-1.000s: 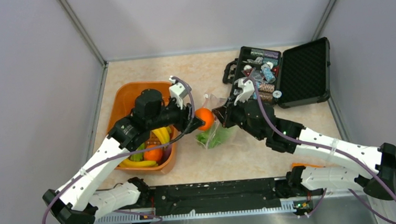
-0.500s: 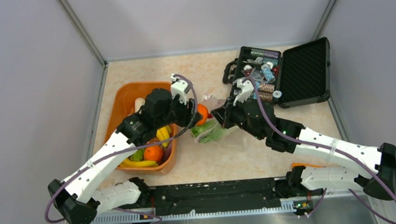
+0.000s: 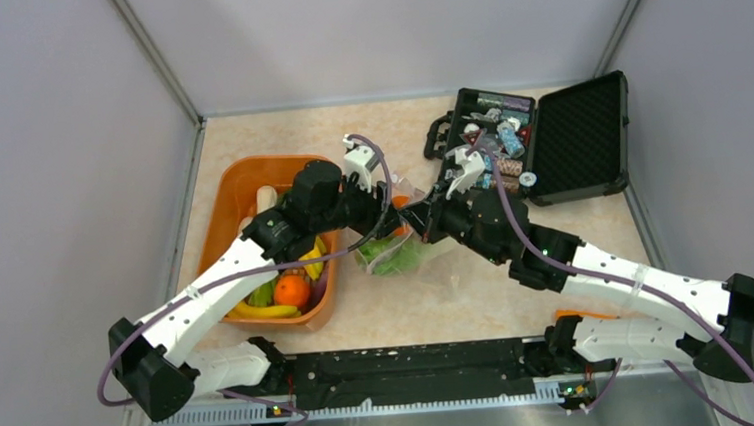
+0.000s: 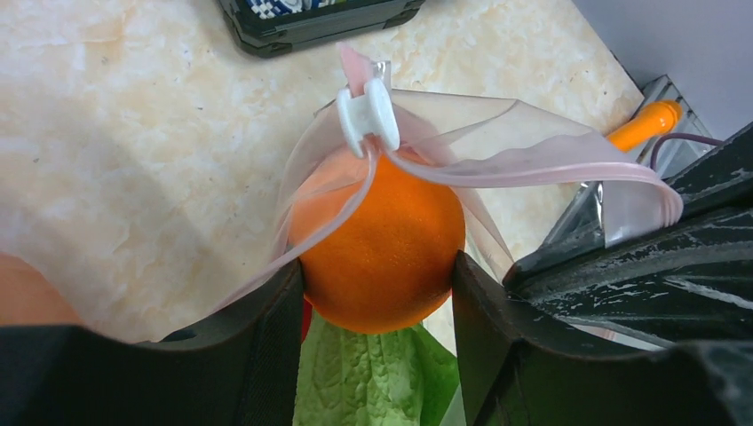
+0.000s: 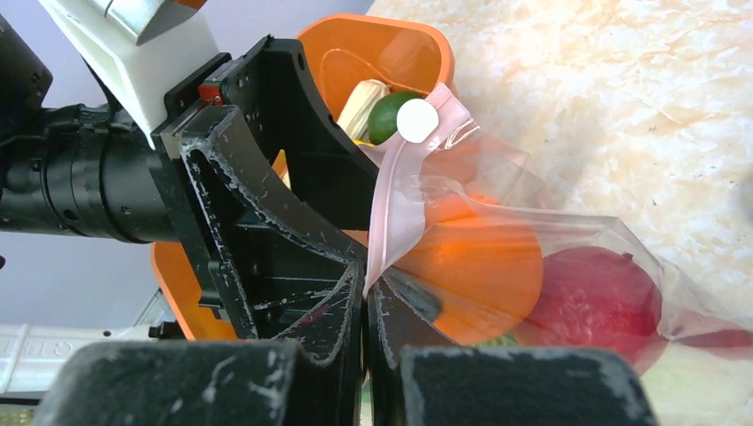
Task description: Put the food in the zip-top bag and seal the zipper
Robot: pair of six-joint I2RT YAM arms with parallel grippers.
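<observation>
My left gripper (image 4: 377, 286) is opening around an orange (image 4: 382, 235), a finger on each side, in the mouth of the clear zip-top bag (image 3: 414, 257). The pink zipper (image 4: 533, 169) with its white slider (image 4: 368, 115) loops over the orange. A green leaf (image 4: 373, 377) lies in the bag below it, and a red fruit (image 5: 595, 302) sits deeper inside. My right gripper (image 5: 366, 293) is shut on the bag's mouth edge at the zipper (image 5: 386, 222), right beside the left fingers (image 5: 266, 177).
The orange tub (image 3: 241, 182) at the left holds bananas, another orange (image 3: 291, 292) and green pieces. An open black case (image 3: 578, 139) with small packets stands at the back right. Grey walls close in the table on three sides.
My left arm has carried the orange to the right, from just outside the bag into its mouth. The right gripper has kept its hold on the bag's edge.
</observation>
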